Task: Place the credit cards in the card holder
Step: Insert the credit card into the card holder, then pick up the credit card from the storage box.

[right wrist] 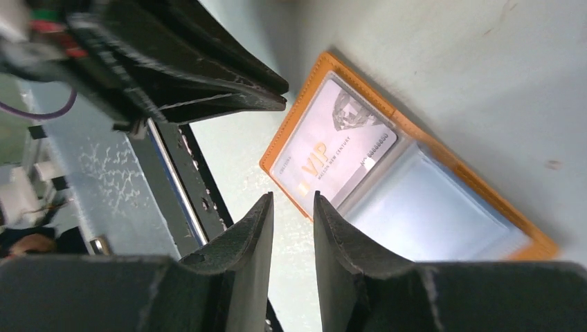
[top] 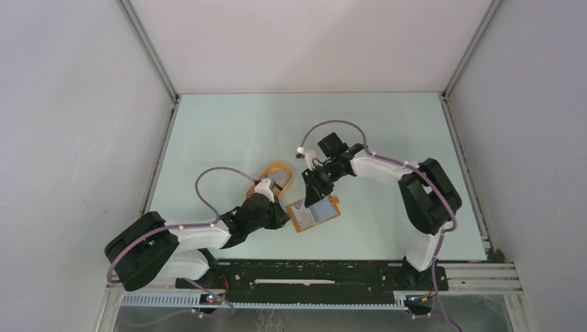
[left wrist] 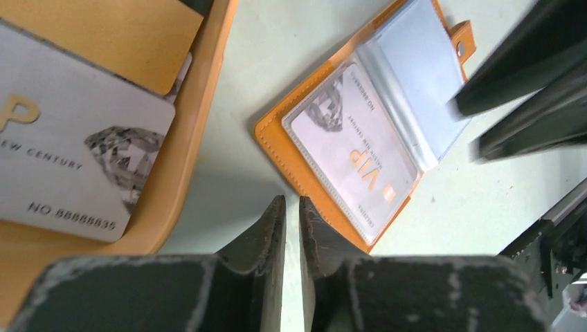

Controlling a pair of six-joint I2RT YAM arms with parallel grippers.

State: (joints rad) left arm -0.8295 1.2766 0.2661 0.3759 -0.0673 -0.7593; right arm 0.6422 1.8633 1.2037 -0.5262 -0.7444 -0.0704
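Pale mint bench (top: 228,131) inside a plain white-walled booth (top: 304,41), with metal rails (top: 149,52) running up the corners. From overhead, the card holder (top: 313,214) lies open and flat a bit toward 6 o'clock of the bench's middle. The orange oval tray (top: 268,168) is close by at roughly its 10 to 11 o'clock. That view is too small to read anything. The left wrist cam is where I get the detail: one of the credit cards (left wrist: 346,159) is tucked in the holder's clear sleeve, showing "VIP" and a diamond graphic. Another card (left wrist: 69,152) with the same print lies in the tray. The holder's closure tab (left wrist: 462,41) also shows there. The right wrist cam adds the other clear sleeve (right wrist: 429,214), which looks blue-grey. The left claw (left wrist: 291,211) is pinched down to a sliver with nothing in it, sitting at the holder's 9 o'clock. The right claw (right wrist: 293,207) is parted only a little and is also empty, hanging over the holder's 12 o'clock edge.
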